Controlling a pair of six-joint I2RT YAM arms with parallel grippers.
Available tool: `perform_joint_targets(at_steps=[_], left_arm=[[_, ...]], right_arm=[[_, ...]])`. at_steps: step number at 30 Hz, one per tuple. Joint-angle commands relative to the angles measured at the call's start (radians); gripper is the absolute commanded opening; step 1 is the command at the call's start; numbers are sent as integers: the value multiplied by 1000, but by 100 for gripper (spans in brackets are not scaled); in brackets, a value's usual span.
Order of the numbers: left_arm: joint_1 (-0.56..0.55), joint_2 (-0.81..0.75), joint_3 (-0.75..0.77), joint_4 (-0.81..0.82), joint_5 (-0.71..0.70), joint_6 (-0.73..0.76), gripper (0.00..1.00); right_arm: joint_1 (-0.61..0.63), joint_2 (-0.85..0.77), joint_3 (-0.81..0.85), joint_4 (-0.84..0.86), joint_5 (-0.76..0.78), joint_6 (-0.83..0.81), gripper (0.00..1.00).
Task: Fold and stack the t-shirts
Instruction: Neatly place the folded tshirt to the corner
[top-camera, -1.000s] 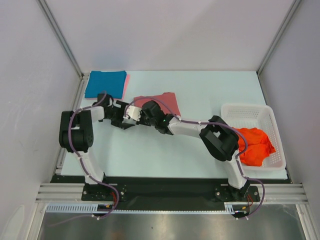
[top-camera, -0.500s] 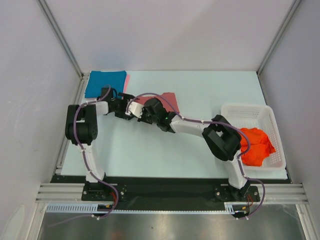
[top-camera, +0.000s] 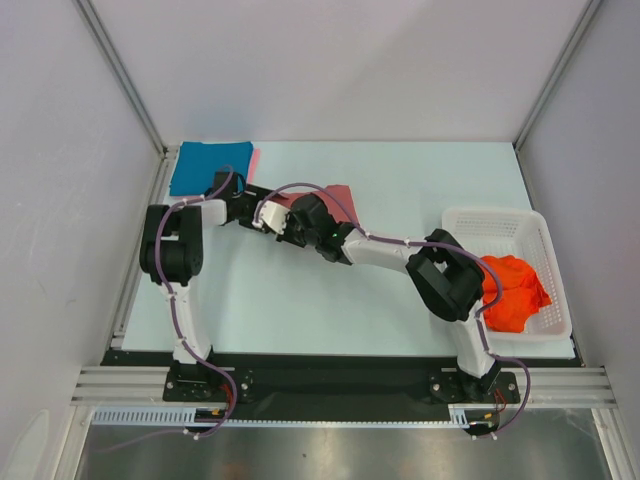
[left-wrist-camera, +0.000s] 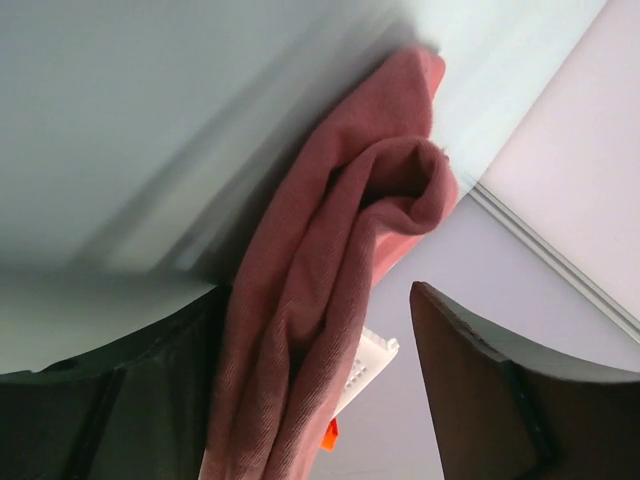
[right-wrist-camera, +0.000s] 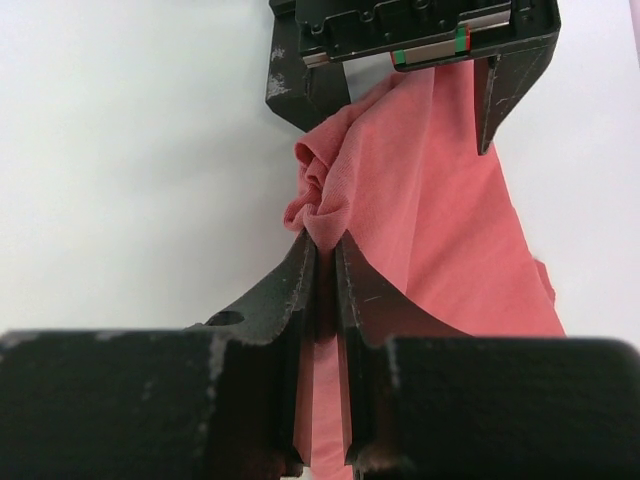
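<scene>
Right claw (right-wrist-camera: 325, 245) is clamped tight on a bunched edge of the red shirt (right-wrist-camera: 440, 200), which lies on the table (top-camera: 420, 180) just past both wrists. Left claw (left-wrist-camera: 315, 290) stands wide, straddling that same bunch, not gripping. Teal shirt (top-camera: 210, 167) sits folded far-left; orange shirts (top-camera: 510, 290) are heaped in the basket (top-camera: 500, 222).

One high, two close
Overhead faces 12 o'clock; both wrist cameras sit tight on the salmon-red t-shirt (right-wrist-camera: 440, 220) — all share it.
</scene>
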Motion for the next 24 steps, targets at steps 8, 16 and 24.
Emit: perform_joint_targets(at_steps=[8,16,24], left_arm=[[-4,35,40,-10,-181,137,66],[-9,41,54,62,-179,234,0],[-30,-18,163,-8,-221,497,0]], right_arm=[[-15,-90,-15,72,-22,41,0],[-9,-90,-23,85,-20,121,23],[-21,-349,-128,-155,257,377,93]])
